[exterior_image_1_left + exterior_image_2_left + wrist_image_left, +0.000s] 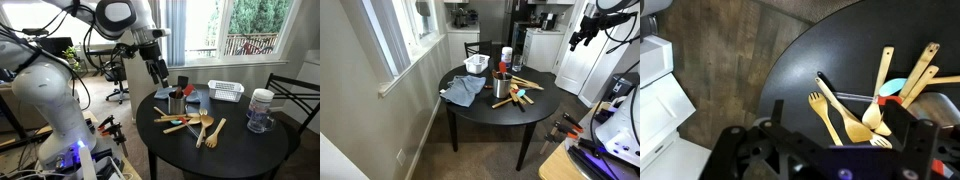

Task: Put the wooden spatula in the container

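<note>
Several wooden utensils lie in a loose pile on the round black table (225, 150). Among them is a wooden spatula (847, 117) with a broad flat blade, next to a wooden fork (822, 112) and a spoon (878, 108). The pile shows in both exterior views (197, 126) (521, 93). The small silver upright container (176, 103) (501, 87) stands just beside the pile. My gripper (157, 70) (582, 38) hangs well above the table, open and empty. In the wrist view its fingers (840, 128) frame the utensils far below.
A white slotted basket (226, 92) (476, 65), a clear white-lidded jar (262, 110) and a blue cloth (463, 90) also sit on the table. A dark chair (295, 95) stands at the table's side. Wooden floor surrounds it.
</note>
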You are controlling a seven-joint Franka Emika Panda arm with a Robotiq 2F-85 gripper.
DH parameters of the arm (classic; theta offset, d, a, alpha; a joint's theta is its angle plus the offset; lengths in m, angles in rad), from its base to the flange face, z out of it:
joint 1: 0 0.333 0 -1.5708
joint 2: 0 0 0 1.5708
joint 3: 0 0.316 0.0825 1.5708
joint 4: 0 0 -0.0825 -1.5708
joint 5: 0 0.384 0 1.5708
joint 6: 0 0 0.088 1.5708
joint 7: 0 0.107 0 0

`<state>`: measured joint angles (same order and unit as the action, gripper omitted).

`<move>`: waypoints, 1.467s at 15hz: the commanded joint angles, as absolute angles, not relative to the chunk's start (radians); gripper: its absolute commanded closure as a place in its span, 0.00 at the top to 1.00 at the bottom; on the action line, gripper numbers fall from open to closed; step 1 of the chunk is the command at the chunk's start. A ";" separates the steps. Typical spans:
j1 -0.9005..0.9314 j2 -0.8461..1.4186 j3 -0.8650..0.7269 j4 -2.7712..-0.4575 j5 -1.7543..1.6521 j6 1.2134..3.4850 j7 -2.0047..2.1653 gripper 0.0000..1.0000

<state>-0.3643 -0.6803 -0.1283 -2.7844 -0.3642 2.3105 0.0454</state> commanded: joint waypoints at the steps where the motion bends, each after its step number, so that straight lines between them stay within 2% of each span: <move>1: -0.362 -0.681 -0.130 -2.783 -0.365 2.306 0.046 1.00; 9: -0.362 -0.679 -0.130 -2.785 -0.365 2.306 0.046 1.00; 13: -0.327 -0.660 -0.178 -2.735 -0.305 2.236 -0.021 1.00; 17: -0.235 -0.570 -0.255 -2.553 -0.174 2.037 -0.161 1.00; 22: -0.166 -0.385 -0.253 -2.319 -0.083 1.880 -0.157 1.00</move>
